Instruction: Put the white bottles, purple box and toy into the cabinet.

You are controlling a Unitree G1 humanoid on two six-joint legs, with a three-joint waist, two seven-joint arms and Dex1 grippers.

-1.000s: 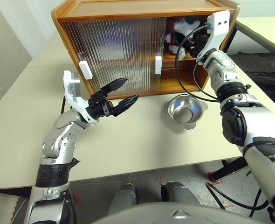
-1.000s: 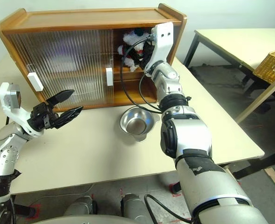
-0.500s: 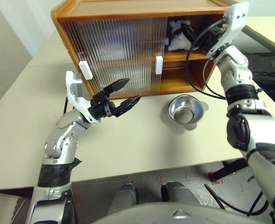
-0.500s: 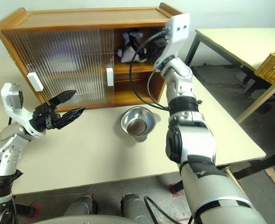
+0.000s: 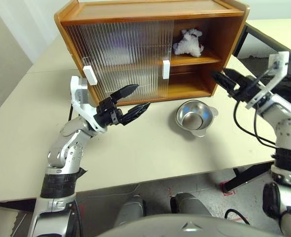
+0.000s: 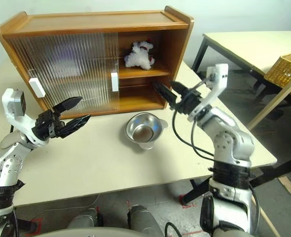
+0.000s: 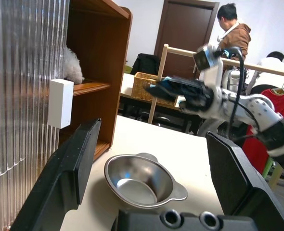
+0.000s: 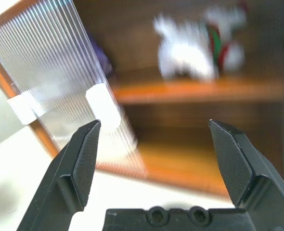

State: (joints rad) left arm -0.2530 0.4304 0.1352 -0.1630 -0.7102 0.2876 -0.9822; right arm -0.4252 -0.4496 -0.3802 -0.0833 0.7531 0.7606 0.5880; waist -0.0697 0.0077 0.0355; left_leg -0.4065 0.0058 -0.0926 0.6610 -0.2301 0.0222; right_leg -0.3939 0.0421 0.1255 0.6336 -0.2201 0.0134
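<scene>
A pale cream table point(image 5: 150, 158) is seen w/ a 2nd table butted against it on the far left, seam visible, plain light wall behind. The left gripper point(image 5: 130, 98) is held over the tabletop just in front of the cabinet point(image 5: 150, 12), fingers spread wide, nothing gripped. Behind the ribbed sliding doors point(image 5: 121, 54), both pushed to the left side, a faint purple blur can be made out on the upper shelf, prob the purple box point(image 5: 120, 47), but that can't be confirmed thru the ribbing. The white bottles can't be made out. The right bay is left open, and the toy point(image 6: 139, 55) is sat on its upper shelf, fluffy white w/ red + green bands seen in the right wrist view. A steel bowl point(image 5: 197, 115) is parked on the table just in front of that open bay. The right gripper point(image 6: 167, 95) is held beside the cabinet's right end, claw released and empty. Further right: another cream table w/ black legs point(image 6: 254, 42), a wicker basket point(image 6: 286, 66), grey floor. People are seen by a dark door in the left wrist view.
</scene>
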